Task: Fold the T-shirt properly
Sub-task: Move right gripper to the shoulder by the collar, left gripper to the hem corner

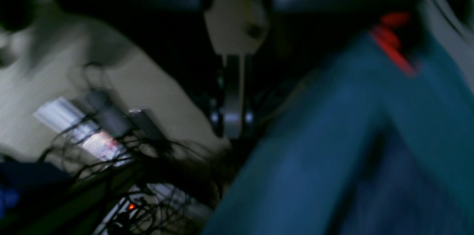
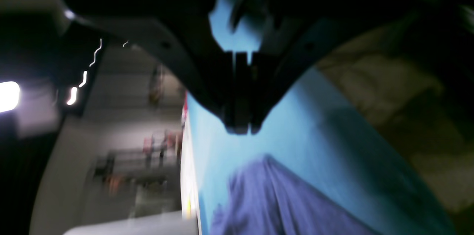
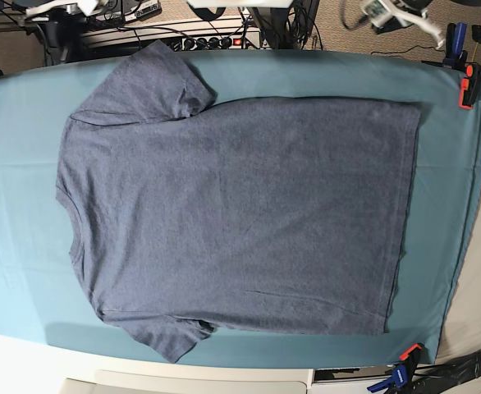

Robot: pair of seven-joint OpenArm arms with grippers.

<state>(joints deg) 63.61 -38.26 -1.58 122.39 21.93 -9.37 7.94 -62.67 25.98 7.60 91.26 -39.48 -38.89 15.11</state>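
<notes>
Blue-grey T-shirt (image 3: 240, 213) lies spread flat, apparently plain side up.

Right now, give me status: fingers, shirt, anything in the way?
Left gripper and right gripper shut, empty. Blue-grey short-sleeved cotton T-shirt flat, unfolded on teal table cloth. Nothing on it.

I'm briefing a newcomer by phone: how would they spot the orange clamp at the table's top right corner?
Start at the teal table cloth under the spread T-shirt. Follow the shirt's bottom hem out to the table's upper right corner. The orange clamp grips the cloth edge there, with a blue one beside it.
</notes>
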